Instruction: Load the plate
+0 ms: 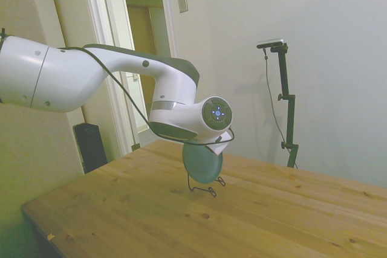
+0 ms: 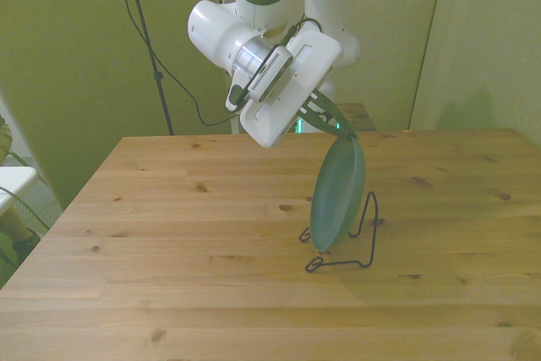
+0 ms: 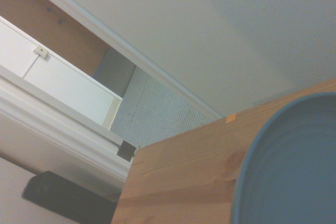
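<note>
Teal-green dinner plate point(image 2: 338, 194): on edge in black wire rack point(image 2: 355, 243) mid-counter point(image 2: 169, 234), top rim at tool point(image 2: 331, 124), grip state cannot tell; judged rigid, smooth, breakable, best held by the rim.

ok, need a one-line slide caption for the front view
Franka gripper at the top rim of a teal plate standing on edge in a black wire rack.

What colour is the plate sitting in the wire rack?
Plain teal-green, no pattern; the plate shows best in the front view.
</note>
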{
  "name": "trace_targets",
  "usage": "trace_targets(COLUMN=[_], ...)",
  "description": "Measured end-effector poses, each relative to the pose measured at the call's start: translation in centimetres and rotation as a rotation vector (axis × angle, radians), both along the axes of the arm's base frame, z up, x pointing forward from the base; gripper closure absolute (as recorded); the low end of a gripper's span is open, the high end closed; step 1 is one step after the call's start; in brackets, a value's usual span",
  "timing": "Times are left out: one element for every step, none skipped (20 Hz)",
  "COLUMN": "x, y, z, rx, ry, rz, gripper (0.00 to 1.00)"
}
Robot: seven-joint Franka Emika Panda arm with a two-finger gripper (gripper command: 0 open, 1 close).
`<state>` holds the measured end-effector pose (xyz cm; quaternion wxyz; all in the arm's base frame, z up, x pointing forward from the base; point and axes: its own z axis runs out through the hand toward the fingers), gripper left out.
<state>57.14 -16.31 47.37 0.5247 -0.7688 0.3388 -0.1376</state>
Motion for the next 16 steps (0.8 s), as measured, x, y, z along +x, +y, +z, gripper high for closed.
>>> trace_targets(x=[0.06,0.12,0.2,0.26,0.32,0.36,0.38,0.38,0.38,0.39,0.39,0.39,0.39,0.39,0.37,0.34], y=[0.1,0.2,0.28,0.33,0.35,0.35,0.35,0.36,0.36,0.38,0.4,0.42,0.44,0.47,0.5,0.53], z=[0.0,-0.04,-0.12,-0.2,-0.25,-0.29,-0.32,-0.35,-0.36,-0.35,-0.37,-0.41,-0.42,-0.44,-0.48,-0.58], rx=[0.006,0.013,0.018,0.022,0.03,0.038,0.044,0.048,0.052,0.06,0.066,0.071,0.073,0.076,0.078,0.08], ry=[-0.003,-0.008,-0.011,-0.014,-0.019,-0.022,-0.027,-0.028,-0.029,-0.032,-0.034,-0.035,-0.036,-0.037,-0.039,-0.038], rz=[-0.001,-0.003,-0.003,-0.004,-0.008,-0.012,-0.015,-0.017,-0.019,-0.022,-0.024,-0.026,-0.026,-0.026,-0.025,-0.024], gripper=[1.0,1.0,1.0,1.0,1.0,1.0,1.0,1.0,1.0,1.0,1.0,1.0,1.0,1.0,1.0,1.0])
